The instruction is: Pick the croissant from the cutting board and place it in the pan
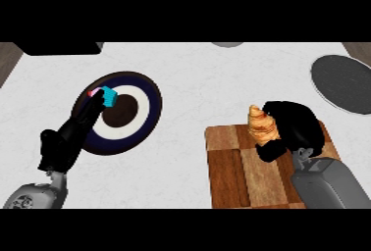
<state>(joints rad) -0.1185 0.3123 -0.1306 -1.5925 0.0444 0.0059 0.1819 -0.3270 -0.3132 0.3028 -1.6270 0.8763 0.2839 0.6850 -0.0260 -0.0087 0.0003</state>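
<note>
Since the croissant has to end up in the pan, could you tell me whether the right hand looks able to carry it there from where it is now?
Probably yes: the right hand is curled round the croissant over the cutting board, and bare counter lies between it and the pan.

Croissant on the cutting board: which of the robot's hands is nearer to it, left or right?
Right. The right hand is curled round the croissant over the cutting board. The left hand is far off across the counter, over the dark round plate.
</note>
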